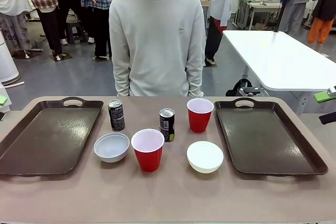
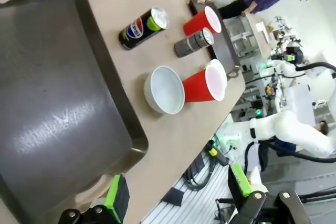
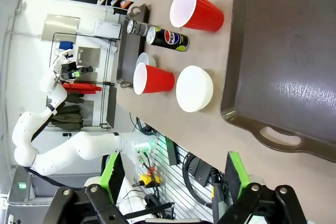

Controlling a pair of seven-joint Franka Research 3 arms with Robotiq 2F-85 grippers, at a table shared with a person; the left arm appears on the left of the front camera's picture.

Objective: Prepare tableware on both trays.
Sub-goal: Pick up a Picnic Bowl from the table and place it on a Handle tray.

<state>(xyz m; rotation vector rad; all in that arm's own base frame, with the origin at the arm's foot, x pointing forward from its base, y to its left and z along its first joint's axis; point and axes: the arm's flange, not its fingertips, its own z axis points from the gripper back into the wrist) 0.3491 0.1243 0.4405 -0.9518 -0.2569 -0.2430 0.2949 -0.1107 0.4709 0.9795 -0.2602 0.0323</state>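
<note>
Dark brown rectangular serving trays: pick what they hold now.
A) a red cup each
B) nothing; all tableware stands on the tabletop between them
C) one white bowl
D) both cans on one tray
B: the red plastic cups, round white bowls and dark drink cans all stand on the tan tabletop between the left tray and the right tray.

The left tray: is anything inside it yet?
No, the left tray holds nothing; its whole shiny floor shows. The nearest bowl stands beside it on the table. The table under the tray is covered.
</note>
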